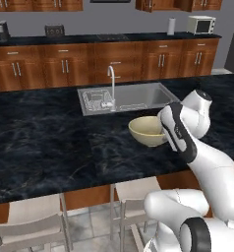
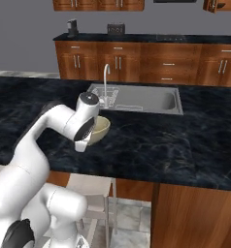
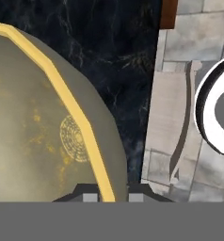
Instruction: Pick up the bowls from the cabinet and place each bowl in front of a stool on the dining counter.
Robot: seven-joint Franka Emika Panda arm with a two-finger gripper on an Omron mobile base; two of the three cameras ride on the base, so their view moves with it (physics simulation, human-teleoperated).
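Observation:
The glossy cream-beige bowl [image 1: 145,131] [image 2: 102,128] is upright at the dining counter [image 1: 50,142] [image 2: 185,140], near its front edge and just in front of the sink. I cannot tell whether it rests on the black marble or hangs just above it. My gripper [image 3: 111,194] is shut on the bowl's [image 3: 38,132] rim, one fingertip inside and one outside. A stool [image 1: 133,197] [image 2: 90,191] [image 3: 172,117] stands on the floor below that edge. Part of the cabinet [image 1: 178,4] shows on the far wall. The dark brown bowl partly shows in the cabinet.
A steel sink [image 1: 124,96] [image 2: 137,99] with a tall faucet [image 1: 111,81] is set into the island behind the bowl. A second stool [image 1: 33,224] stands to the left. The wall counter carries a microwave [image 1: 201,24] and a toaster [image 1: 54,30].

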